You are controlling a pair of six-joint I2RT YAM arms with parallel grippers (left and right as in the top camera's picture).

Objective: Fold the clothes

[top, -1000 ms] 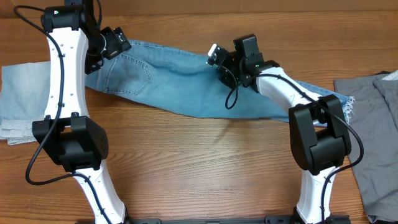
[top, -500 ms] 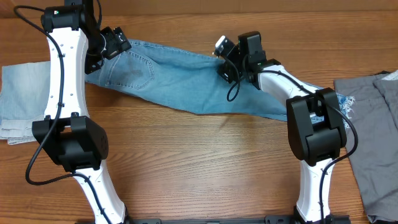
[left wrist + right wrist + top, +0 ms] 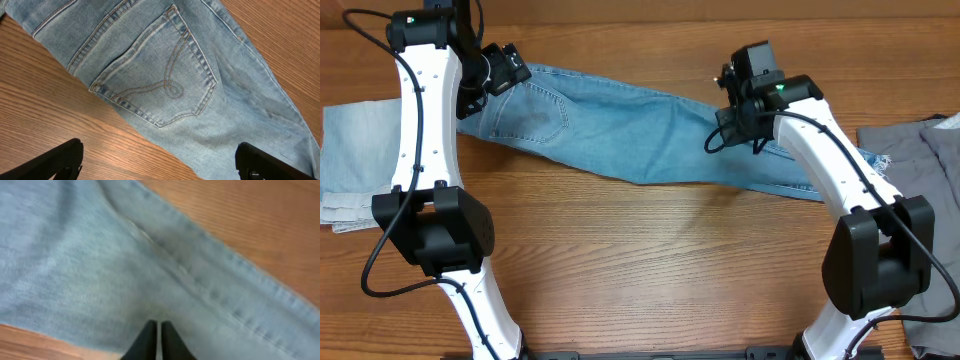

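Observation:
The light-blue jeans (image 3: 620,130) lie stretched flat across the back of the table, waist to the left and frayed hem (image 3: 875,165) to the right. My left gripper (image 3: 505,68) hovers over the waist end, wide open. In the left wrist view its gripper (image 3: 160,157) straddles the jeans' lower edge, just below the stitched back pocket (image 3: 160,82). My right gripper (image 3: 732,78) hangs over the leg. Seen from the right wrist, the gripper (image 3: 156,330) is shut above flat denim (image 3: 100,270) near a seam, with no cloth visibly pinched.
A folded paler denim piece (image 3: 350,165) lies at the left edge. Grey trousers (image 3: 920,200) lie at the right edge, beside the jeans' hem. Bare wooden table (image 3: 650,260) runs along the front between the two arm bases.
My right arm has swung to the right along the leg, from mid-leg toward the hem end. The left arm has not moved.

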